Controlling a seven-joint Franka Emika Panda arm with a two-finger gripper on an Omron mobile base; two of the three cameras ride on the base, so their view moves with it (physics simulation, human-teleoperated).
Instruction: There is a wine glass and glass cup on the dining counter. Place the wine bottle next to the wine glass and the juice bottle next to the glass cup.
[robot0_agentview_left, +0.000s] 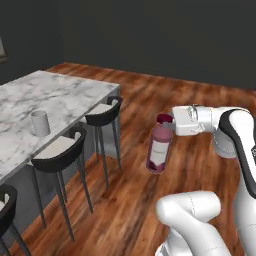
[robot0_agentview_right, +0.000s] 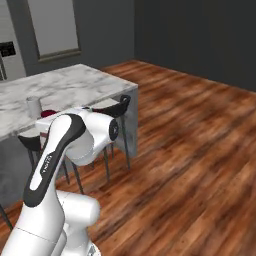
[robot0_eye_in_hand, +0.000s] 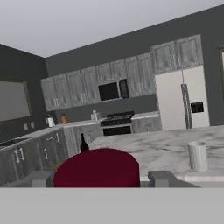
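Gripper (robot0_agentview_left: 168, 123) is pinched on the juice bottle (robot0_agentview_left: 159, 148) just under its dark red cap (robot0_eye_in_hand: 97, 168), bottle hanging upright in the air over the wood floor (robot0_agentview_left: 165, 200), off the end of the dining counter (robot0_agentview_left: 60, 95). Glass cup (robot0_agentview_left: 40, 123) stands on the counter near the stool-side edge, well apart from the bottle. Risks: grip is high on the neck with the whole body below it, so a quick swing could make it pendulum or slip out. Path to the cup crosses the stools (robot0_agentview_left: 67, 150) and the counter edge; too low and the base clips the slab. Coming in fast beside the cup could knock it over. Wine bottle (robot0_eye_in_hand: 83, 144) is far back in the hand view; can't tell what it stands on.
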